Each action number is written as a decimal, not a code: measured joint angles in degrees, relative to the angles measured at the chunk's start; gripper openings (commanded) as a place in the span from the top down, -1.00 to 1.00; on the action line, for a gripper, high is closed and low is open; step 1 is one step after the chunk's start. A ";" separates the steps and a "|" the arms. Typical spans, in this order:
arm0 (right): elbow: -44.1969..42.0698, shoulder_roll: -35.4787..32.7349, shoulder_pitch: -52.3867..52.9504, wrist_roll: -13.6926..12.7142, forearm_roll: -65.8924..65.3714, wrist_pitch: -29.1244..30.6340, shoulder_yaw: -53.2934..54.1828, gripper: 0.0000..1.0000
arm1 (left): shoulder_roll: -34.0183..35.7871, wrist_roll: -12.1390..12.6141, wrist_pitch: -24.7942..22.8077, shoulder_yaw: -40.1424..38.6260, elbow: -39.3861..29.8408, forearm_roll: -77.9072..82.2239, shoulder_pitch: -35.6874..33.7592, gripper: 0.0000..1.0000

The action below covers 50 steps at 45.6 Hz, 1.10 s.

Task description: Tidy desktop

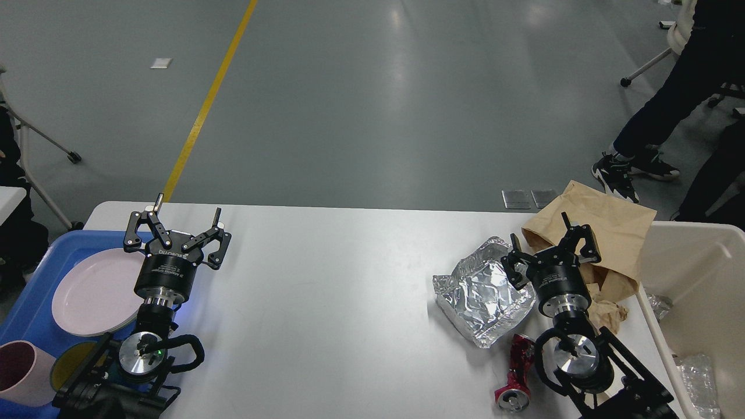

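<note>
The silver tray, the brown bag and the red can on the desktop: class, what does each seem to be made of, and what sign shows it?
Silver tray: likely thin aluminium foil, shiny, with creased mirror-like facets. Brown bag: apparently kraft paper, matte, with soft folds and crumples. Red can: probably thin metal, glossy red, dented, with a silvery end.

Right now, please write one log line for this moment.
left gripper: open, empty | right gripper: open, above brown paper bag | desktop: foil tray, red can

Glossy grey floor (372,99), yellow line (210,96)
</note>
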 measured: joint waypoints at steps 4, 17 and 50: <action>-0.01 -0.03 0.01 0.00 0.00 0.00 -0.05 -1.00 | 0.00 0.00 0.00 0.00 0.00 0.00 0.00 -0.93; 2.05 -0.58 2.92 -0.75 0.18 -0.63 0.81 -1.00 | 0.00 0.00 0.00 0.01 0.00 0.00 0.00 -0.93; -1.97 -18.65 5.95 -13.27 14.01 0.31 3.39 -1.00 | 0.00 0.00 -0.14 -0.01 0.05 0.00 0.00 -0.93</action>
